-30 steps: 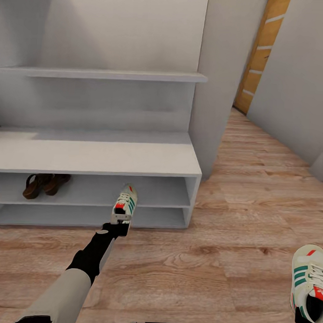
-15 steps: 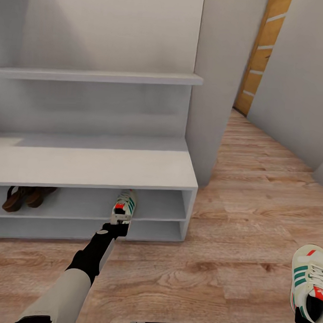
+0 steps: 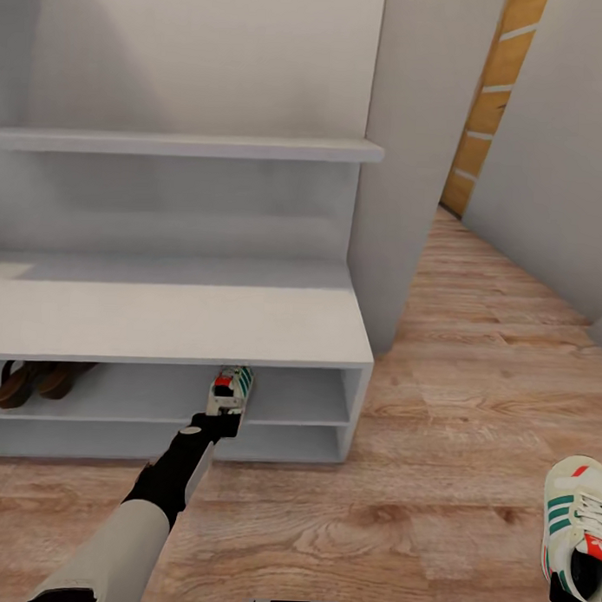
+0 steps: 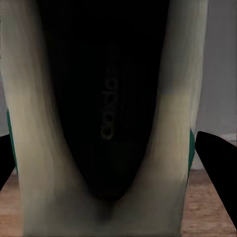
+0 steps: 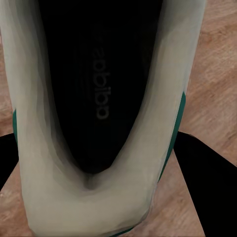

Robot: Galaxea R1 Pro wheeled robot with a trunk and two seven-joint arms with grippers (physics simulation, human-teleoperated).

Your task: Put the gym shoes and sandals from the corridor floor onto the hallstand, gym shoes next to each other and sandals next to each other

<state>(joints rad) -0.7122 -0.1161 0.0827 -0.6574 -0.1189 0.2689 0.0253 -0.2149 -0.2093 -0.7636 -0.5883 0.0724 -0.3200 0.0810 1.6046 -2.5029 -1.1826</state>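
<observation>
One gym shoe hangs heel-first in my left gripper, which is shut on its heel; its toe reaches into the upper shelf slot of the hallstand. The left wrist view looks into this gym shoe, with a dark fingertip beside it. The two brown sandals lie side by side in the same slot, far to the left. At the lower right my right gripper is shut on the other gym shoe, held above the corridor floor. The right wrist view shows that shoe's insole.
A grey wall pillar stands right of the hallstand. Beyond it the plank floor runs back to an orange door. A stepped shelf spans the back panel above the bench top. A grey wall closes the right side.
The view has drawn closer to the hallstand and shifted, so the sandals sit further left in the picture. The left shoe's toe has gone under the bench top, into the upper slot.
</observation>
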